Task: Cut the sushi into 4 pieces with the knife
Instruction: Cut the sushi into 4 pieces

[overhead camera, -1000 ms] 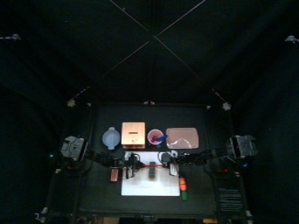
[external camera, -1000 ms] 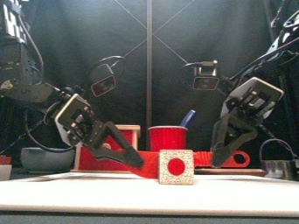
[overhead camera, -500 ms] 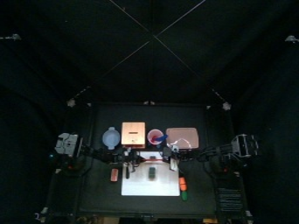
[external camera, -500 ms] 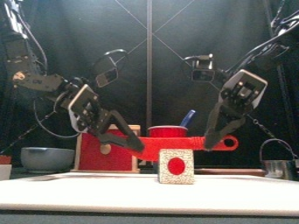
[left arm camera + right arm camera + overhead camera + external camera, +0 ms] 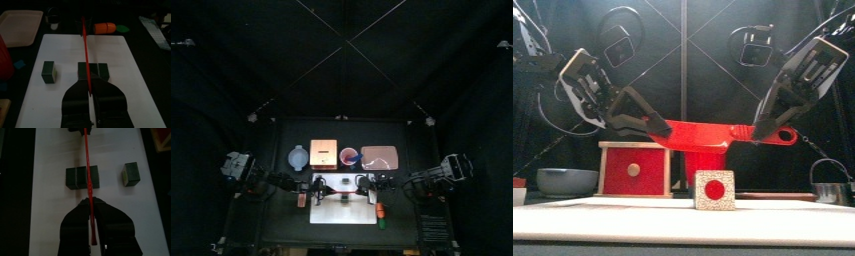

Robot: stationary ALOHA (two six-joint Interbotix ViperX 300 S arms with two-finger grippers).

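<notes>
Since prev. frame, knife (image 5: pixel 714 131) lifted clear of sushi (image 5: pixel 100 71); L claw (image 5: pixel 653 122) & R claw (image 5: pixel 767 130) both clamped on it. 1 piece (image 5: pixel 48 71) off, more cuts req'd.

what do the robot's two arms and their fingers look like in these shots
Both are black jointed arms, the left arm and the right arm, with thin black cables trailing below them. Each carries a pale grey cross-plate above two long tapered fingers. The left gripper and right gripper look black from outside and in the wrist views.
</notes>
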